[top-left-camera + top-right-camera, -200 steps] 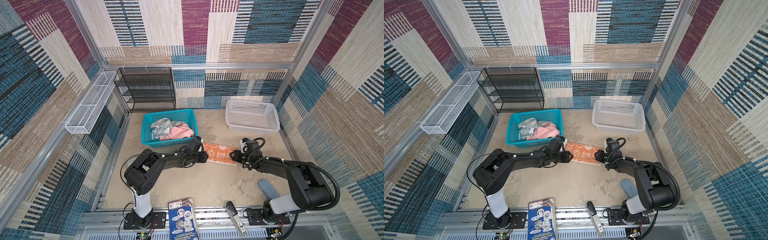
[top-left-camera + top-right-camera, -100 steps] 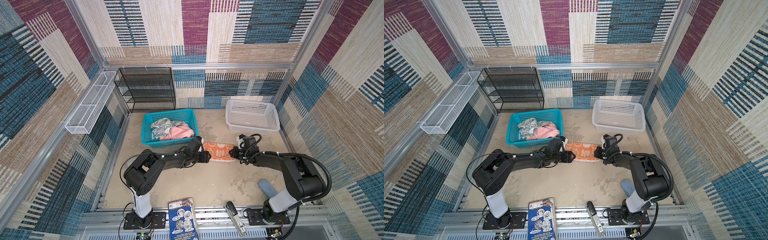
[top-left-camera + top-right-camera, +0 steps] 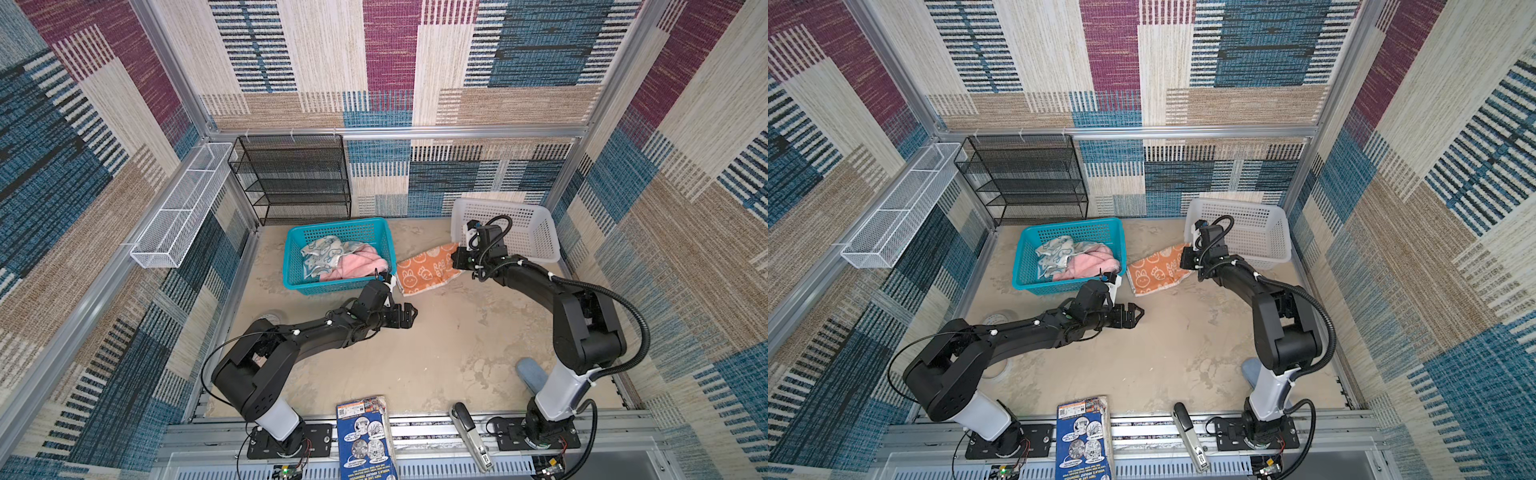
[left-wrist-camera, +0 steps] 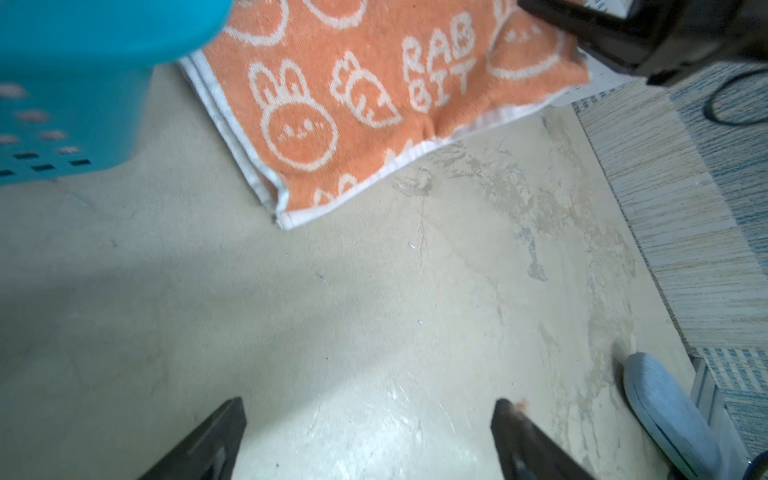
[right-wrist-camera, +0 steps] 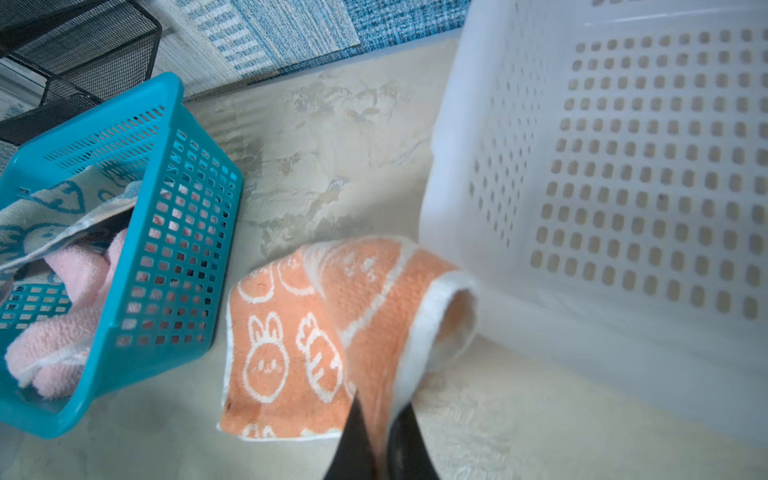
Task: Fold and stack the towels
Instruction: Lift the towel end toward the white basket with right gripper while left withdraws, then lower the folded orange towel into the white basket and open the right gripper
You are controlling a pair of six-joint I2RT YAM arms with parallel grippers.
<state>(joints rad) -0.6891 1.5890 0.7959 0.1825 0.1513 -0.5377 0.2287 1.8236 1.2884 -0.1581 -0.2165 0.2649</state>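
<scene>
Moved: L gripper [image 3: 409,316] has let go of the orange towel [image 3: 428,272] & backed off, now near the teal basket [image 3: 332,286]'s front corner; jaws spread wide, empty.
R gripper [image 5: 380,415]: pinching the towel end farthest from the teal basket, raised, prob. to fold it over.
Orange towel: just beside teal basket.
Count: 3 towels, 1 out, 2 (blue towel [image 3: 322,253], pink towel [image 3: 359,264]) heaped inside, waiting; 2 grippers.

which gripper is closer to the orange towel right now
Right. The right gripper is shut on the orange towel's edge, beside the white basket. The left gripper is open over the bare table, apart from the towel's nearest corner.
</scene>
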